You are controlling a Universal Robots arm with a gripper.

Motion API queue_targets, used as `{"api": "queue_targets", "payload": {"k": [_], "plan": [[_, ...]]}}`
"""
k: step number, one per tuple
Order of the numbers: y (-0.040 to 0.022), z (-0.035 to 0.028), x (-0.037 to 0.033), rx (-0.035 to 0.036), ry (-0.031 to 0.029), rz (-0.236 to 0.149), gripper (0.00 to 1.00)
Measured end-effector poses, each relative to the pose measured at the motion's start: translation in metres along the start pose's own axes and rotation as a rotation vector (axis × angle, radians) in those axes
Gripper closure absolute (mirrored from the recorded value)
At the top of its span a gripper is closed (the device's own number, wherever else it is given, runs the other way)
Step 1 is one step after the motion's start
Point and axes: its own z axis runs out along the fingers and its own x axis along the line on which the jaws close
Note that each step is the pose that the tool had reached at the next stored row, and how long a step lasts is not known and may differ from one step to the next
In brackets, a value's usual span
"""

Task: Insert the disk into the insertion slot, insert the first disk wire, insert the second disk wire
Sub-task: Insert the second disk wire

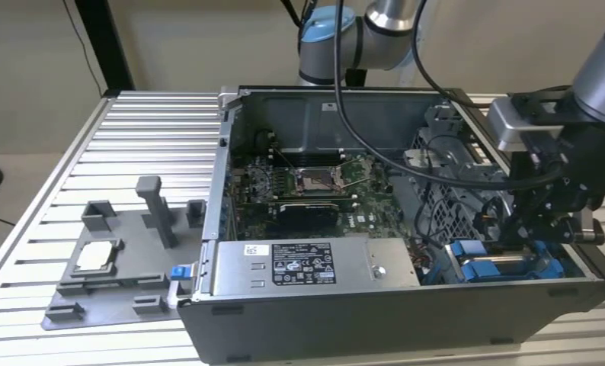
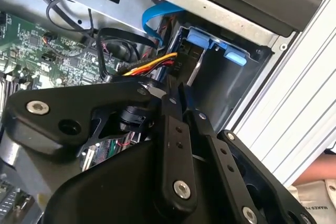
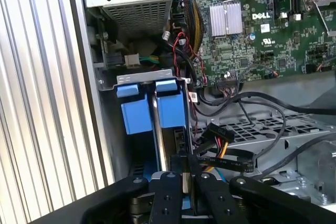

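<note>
Black two-finger gripper [image 1: 526, 242] is down inside the open grey metal PC case [image 1: 404, 320], at the corner bay next to the big grey metal box with the black-and-white sticker [image 1: 308, 264].

Flat silver disk in its bright blue plastic carrier frame [image 3: 170, 109] sits upright in the narrow grey insertion slot [image 3: 107, 124] at that corner, blue tabs showing at the slot mouth. Empty space lies just beside it in the same bay.

In both wrist views the fingers [image 3: 185, 174] look pressed nearly together, tips right at the edge of the disk, where a black connector [image 3: 214, 132] with yellow, orange and red wires [image 2: 152, 62] sits. Can't tell whether they pinch the connector or are just closed.

A blue flat cable [image 2: 160, 17] loops near the bay, toward the green motherboard [image 1: 302, 183].

Outside the case, on the exterior view's left, a grey plastic fixture tray [image 1: 120, 259] rests on the ribbed aluminium table [image 1: 150, 145].
</note>
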Motion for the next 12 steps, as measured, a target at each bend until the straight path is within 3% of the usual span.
{"api": "queue_targets", "payload": {"k": [12], "plan": [[0.0007,0.0014,-0.0011,0.0027,-0.0005,-0.009,1.00]]}}
